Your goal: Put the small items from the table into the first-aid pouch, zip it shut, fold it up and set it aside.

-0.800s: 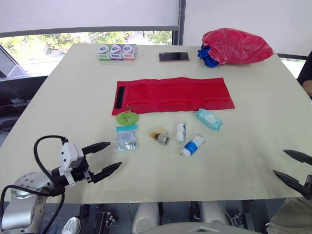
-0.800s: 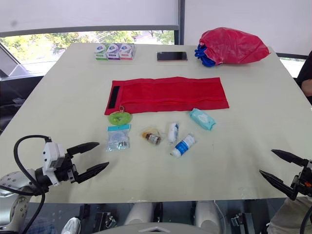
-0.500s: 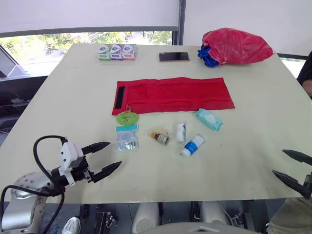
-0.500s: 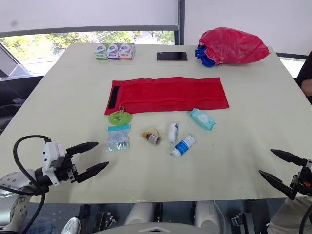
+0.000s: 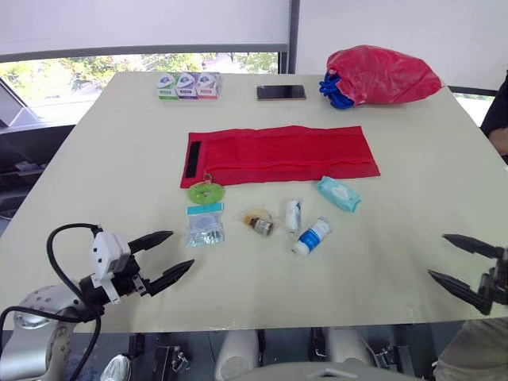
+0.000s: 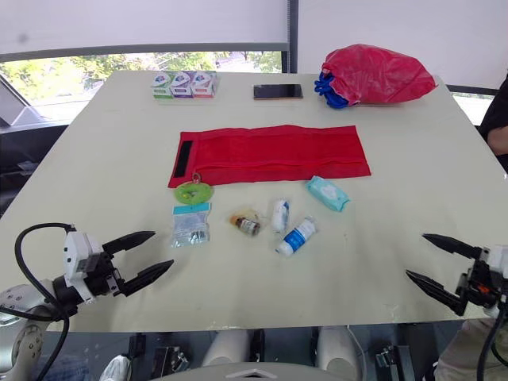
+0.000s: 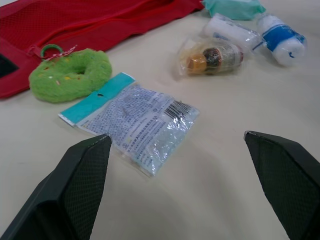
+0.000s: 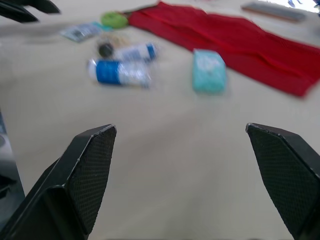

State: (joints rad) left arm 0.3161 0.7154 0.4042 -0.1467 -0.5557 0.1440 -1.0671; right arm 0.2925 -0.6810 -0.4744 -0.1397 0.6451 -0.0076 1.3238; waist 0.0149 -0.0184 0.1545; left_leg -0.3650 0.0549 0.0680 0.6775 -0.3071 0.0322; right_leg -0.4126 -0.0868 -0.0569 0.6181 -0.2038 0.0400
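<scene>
The red first-aid pouch [image 5: 282,152] lies unfolded flat across the table's middle. In front of it lie a green round item [image 5: 206,192], a clear packet with a blue header [image 5: 205,225], a small brown bottle [image 5: 259,222], a white roll [image 5: 292,214], a blue-and-white bottle [image 5: 312,236] and a teal wipes pack [image 5: 339,194]. My left gripper [image 5: 179,249] is open near the front left edge, pointing at the clear packet [image 7: 135,122] and holding nothing. My right gripper [image 5: 438,255] hangs open at the front right edge, well short of the teal pack [image 8: 209,70].
At the back of the table sit a red plastic bag [image 5: 381,75], a phone [image 5: 281,92] and three small boxes [image 5: 189,84]. A person's arm [image 5: 498,119] shows at the right edge. The table's front edge runs just below both grippers.
My right gripper has moved inward to the left over the table's front right corner. The left gripper has barely shifted. The items have not moved.
</scene>
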